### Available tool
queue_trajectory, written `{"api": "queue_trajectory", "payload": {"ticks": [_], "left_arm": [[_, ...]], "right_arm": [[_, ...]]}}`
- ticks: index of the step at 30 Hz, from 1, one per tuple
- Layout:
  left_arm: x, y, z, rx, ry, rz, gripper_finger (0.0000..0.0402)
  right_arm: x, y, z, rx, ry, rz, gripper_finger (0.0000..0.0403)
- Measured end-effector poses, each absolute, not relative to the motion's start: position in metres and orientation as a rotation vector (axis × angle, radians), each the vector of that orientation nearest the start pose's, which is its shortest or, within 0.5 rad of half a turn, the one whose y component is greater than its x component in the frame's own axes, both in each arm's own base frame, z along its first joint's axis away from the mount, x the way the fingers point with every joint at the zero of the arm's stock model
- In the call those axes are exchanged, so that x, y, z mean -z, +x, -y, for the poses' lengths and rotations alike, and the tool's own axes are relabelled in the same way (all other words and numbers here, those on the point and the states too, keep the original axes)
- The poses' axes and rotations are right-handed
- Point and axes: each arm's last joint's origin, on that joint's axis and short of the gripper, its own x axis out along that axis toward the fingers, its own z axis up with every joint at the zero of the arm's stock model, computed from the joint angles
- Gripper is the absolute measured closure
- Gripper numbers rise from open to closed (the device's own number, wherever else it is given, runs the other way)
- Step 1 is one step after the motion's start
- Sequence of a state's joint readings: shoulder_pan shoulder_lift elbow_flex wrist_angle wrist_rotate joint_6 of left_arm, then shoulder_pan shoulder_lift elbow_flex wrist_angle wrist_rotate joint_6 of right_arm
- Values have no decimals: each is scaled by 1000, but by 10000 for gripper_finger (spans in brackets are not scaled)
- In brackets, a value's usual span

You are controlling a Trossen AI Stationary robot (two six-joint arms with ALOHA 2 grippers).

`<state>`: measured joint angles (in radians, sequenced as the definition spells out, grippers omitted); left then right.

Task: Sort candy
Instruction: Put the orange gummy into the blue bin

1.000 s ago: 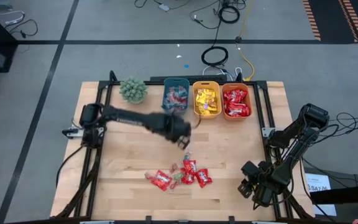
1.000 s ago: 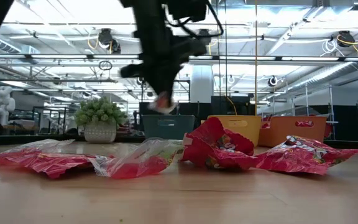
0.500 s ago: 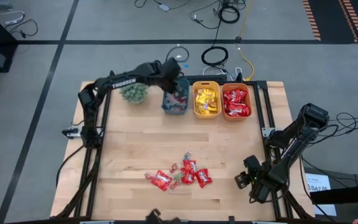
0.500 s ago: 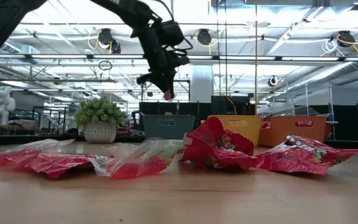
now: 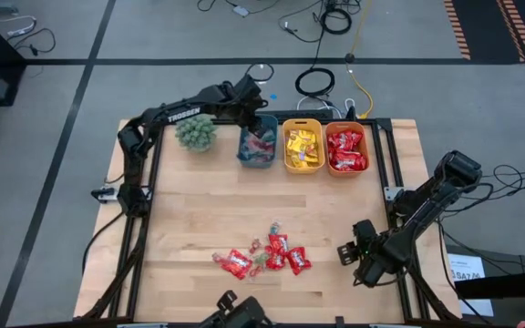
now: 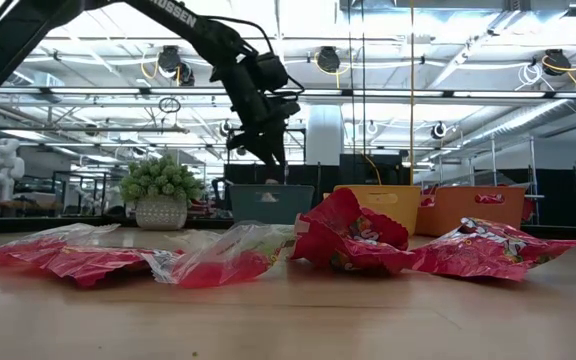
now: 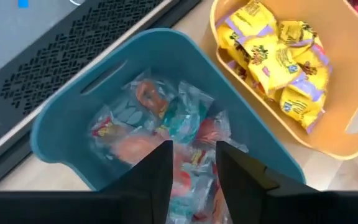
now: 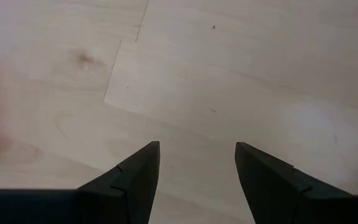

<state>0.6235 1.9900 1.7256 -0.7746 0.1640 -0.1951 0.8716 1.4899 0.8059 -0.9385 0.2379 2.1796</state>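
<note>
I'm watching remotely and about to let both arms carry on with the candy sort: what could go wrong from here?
1. The left tool hangs open over the teal bin, beside the green plant; swinging back, the arm might clip the plant or the bin's rim.
2. The right tool is open over bare wood, and the loose candy lies bunched mid-table. A grasp there may take two overlapping packets, or a pale piece along with a red one.
</note>
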Motion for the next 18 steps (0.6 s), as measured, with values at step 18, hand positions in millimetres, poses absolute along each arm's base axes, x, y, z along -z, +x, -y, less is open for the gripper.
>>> {"api": "queue_trajectory", "payload": {"ticks": [18], "left_arm": [[-275, 355, -163, -645, -514, -975, 269]], "right_arm": [[-162, 150, -168, 880, 802, -1151, 202]]}}
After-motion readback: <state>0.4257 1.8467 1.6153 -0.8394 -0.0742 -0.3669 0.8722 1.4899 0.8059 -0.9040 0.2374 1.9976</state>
